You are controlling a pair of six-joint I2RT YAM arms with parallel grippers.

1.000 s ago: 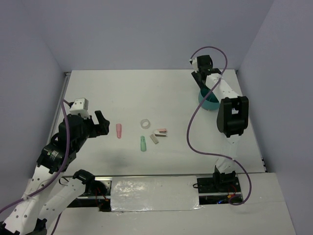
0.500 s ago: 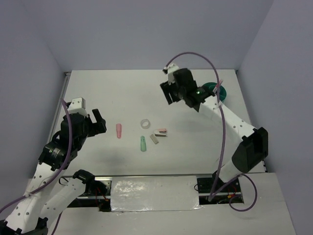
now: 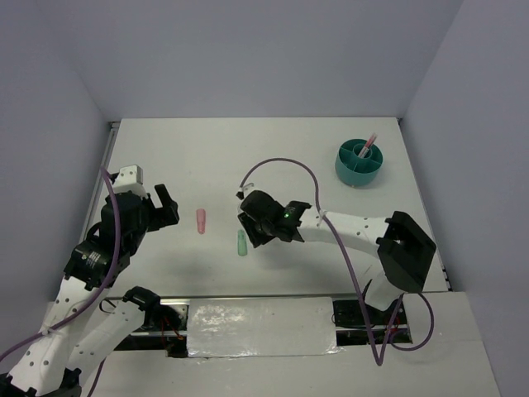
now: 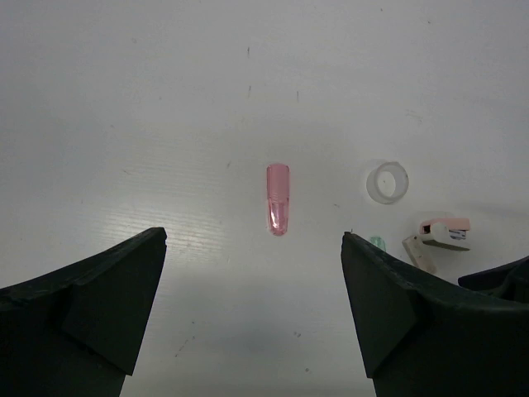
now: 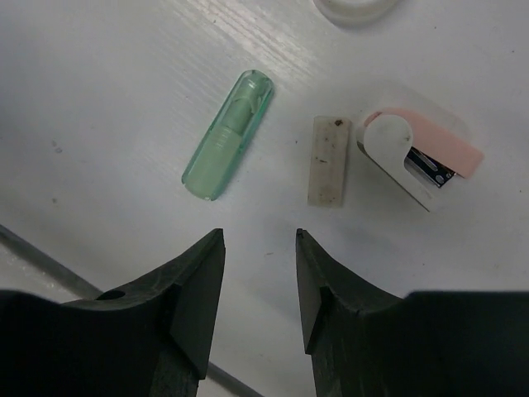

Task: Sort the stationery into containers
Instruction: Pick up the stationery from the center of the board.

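The teal organiser (image 3: 359,163) stands at the far right with the thin pink pen (image 3: 369,144) upright in it. The short pink stub (image 3: 201,221) and mint-green stub (image 3: 242,242) lie mid-table. My right gripper (image 3: 253,231) hovers low over the blocks and hides them and the tape ring from above. In the right wrist view it (image 5: 260,236) is open and empty, just short of the mint stub (image 5: 228,136), tan block (image 5: 329,160) and pink-and-white block (image 5: 417,157). My left gripper (image 4: 254,236) is wide open and empty, short of the pink stub (image 4: 278,198). The tape ring (image 4: 387,182) lies to the right.
The right arm (image 3: 355,227) stretches across the table from right to middle. Its purple cable (image 3: 281,163) loops above the items. Walls close in the table on the left, back and right.
My right arm has swung from the organiser at the far right down to the middle, over the blocks. The pink pen now shows standing in the organiser. The left arm has barely moved.
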